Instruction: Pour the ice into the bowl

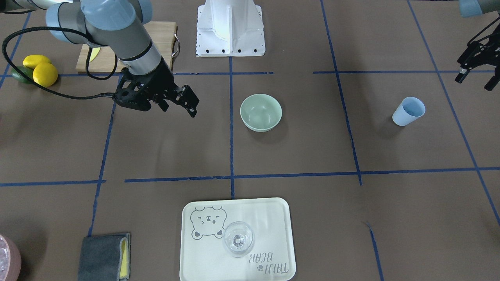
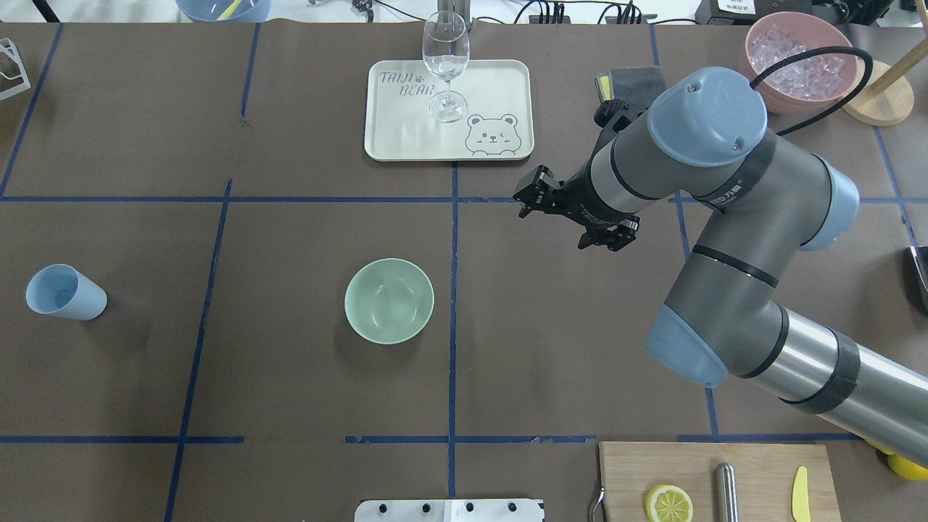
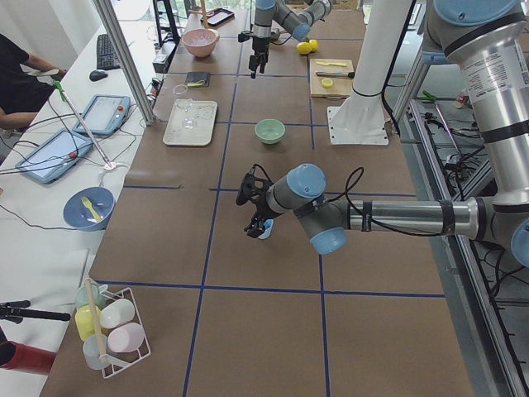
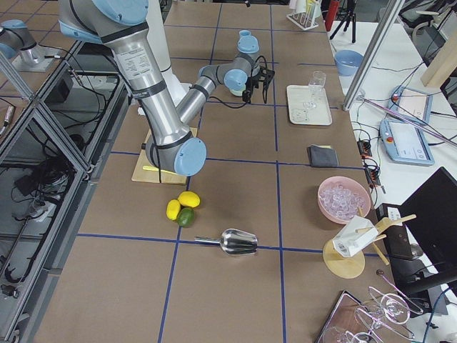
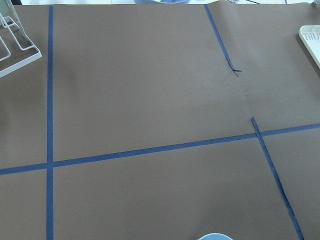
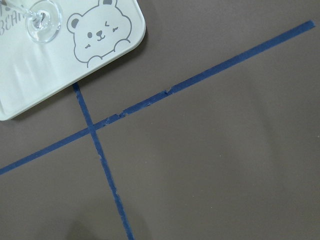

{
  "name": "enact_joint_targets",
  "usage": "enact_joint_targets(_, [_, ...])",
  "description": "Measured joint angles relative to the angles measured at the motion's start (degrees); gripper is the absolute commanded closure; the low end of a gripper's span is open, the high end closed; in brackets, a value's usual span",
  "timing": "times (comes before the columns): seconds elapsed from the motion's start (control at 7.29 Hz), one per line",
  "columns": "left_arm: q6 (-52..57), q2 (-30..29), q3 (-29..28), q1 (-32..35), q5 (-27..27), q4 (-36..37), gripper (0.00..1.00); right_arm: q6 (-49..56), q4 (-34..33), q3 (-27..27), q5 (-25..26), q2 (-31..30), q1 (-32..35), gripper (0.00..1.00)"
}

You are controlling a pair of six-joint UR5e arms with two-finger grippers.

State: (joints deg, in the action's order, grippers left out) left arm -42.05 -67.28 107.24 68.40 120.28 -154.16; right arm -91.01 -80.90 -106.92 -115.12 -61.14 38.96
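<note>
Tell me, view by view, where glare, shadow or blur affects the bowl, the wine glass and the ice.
Overhead exterior: bowl sharp, soft highlights inside, faint diffuse shadow beside it; wine glass carries bright reflections; ice glints in the pink tub. Exterior front-facing: no glare streaks cross the tray. Right wrist-mounted: sharp, evenly lit.

Mint-green bowl (image 2: 389,301); apparently clear ice (image 2: 797,61).

Bright, even overhead lighting; soft faint shadows; every view sharp.

The brown table (image 5: 140,85) carries crossing blue tape lines (image 5: 150,149), with a white wire rack (image 5: 16,49) at upper left.
</note>
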Motion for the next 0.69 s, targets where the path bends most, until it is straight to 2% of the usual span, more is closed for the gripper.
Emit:
enact_joint_targets(0.27, [-2.46,5.05,0.34,-4.67,-8.65,-9.48,0.0,1.35,0.24,0.17,0.28,-0.18,0.09,0.0])
enact_joint_targets(0.55, [-7.41,7.24,0.31,-11.94,-17.62,-12.83,0.01,1.6,0.29,0.27,0.42,-0.19,-0.04,0.0])
enact_joint_targets(0.69, [-12.68,7.99,0.31,-18.72,-24.84,-13.37,0.0,1.72,0.32,0.4,0.47,-0.15,-0.13,0.0])
